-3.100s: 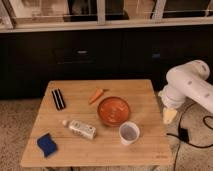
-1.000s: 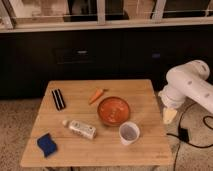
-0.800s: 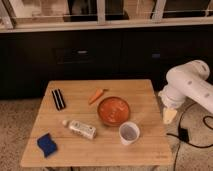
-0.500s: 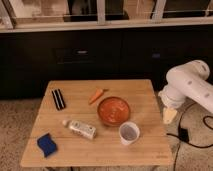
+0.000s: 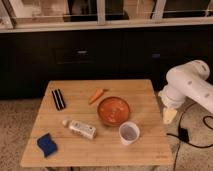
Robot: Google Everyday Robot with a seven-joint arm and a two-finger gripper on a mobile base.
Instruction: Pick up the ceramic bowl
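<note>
The ceramic bowl (image 5: 113, 110) is round, shallow and orange-red with pale speckles inside. It sits right of centre on the wooden table (image 5: 145, 92). A smaller white cup (image 5: 129, 133) stands just in front of it to the right. My white arm hangs beside the table's right edge, and the gripper (image 5: 169, 115) points down there, well to the right of the bowl and apart from it.
On the table lie an orange carrot (image 5: 96, 95) behind the bowl, a black rectangular object (image 5: 58, 99) at the left, a white bottle (image 5: 80, 128) lying on its side, and a blue sponge (image 5: 47, 144) at the front left. Dark cabinets stand behind.
</note>
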